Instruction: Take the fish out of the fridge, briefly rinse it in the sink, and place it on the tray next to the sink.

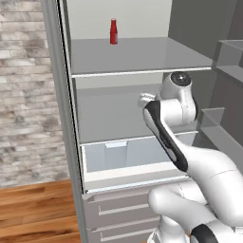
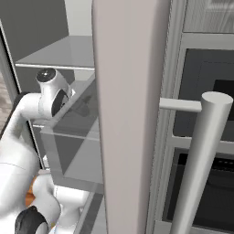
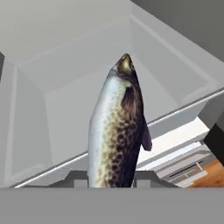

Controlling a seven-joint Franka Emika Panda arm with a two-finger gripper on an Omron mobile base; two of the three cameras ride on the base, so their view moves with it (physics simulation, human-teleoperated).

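- Fish [image 3: 116, 135] rises between the closed gripper [image 3: 111, 179] fingertips, held.
- Fridge [image 1: 71, 142] shelf walls surround it.
- Red bottle [image 1: 113, 32] stands above.

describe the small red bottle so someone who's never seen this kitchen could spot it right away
Start at the tall grey fridge, standing open beside a brick wall. On its top pale grey shelf, toward the back left, stands the small red bottle, upright and alone. It is the only bright red thing among the grey shelves and the bluish drawer below.
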